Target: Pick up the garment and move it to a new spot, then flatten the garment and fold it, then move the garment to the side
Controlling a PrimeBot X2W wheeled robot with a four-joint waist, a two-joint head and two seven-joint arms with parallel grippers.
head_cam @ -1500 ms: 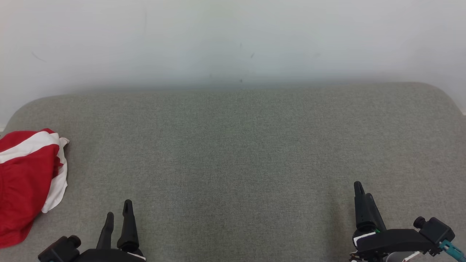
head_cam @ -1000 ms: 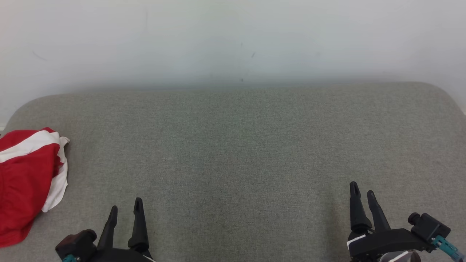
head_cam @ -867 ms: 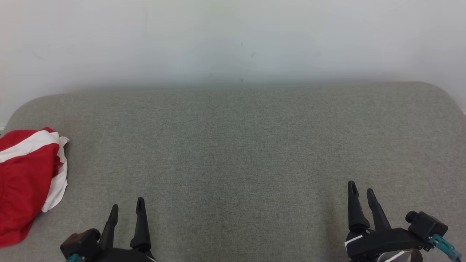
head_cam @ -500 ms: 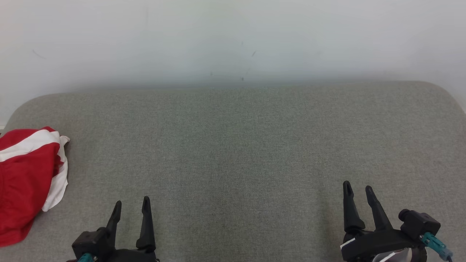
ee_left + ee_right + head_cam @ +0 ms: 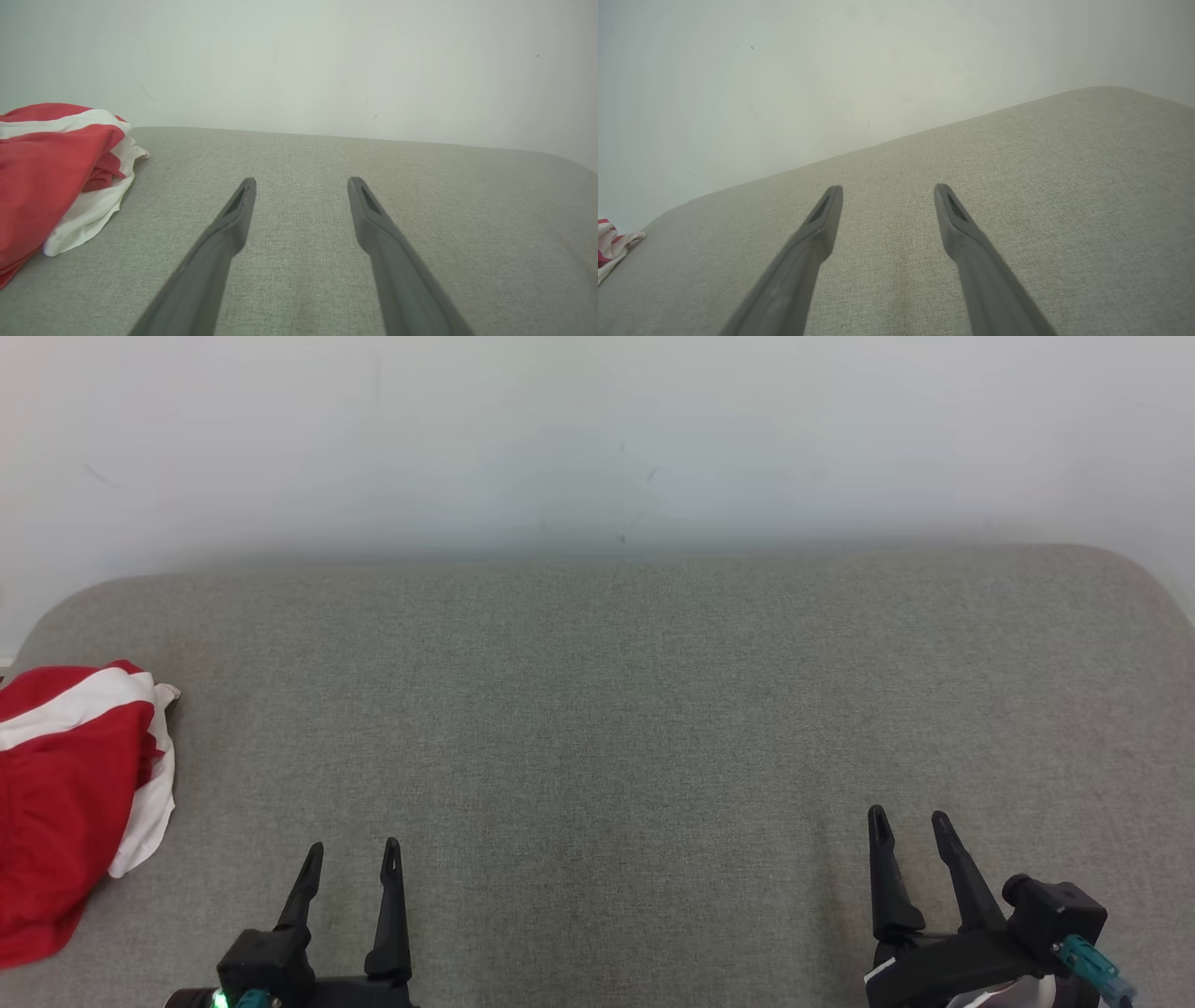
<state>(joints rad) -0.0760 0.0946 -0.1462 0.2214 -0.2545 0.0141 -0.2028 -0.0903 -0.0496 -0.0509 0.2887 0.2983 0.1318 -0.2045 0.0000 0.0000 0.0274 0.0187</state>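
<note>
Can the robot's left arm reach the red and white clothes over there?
Probably yes. The clothes lie just left of the open left gripper, with bare grey cushion between them and nothing in the way.

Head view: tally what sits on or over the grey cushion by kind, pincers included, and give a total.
Red and white garment: 1
Pincers: 2, the left pincer and the right pincer, both open and empty
Total: 3
</note>
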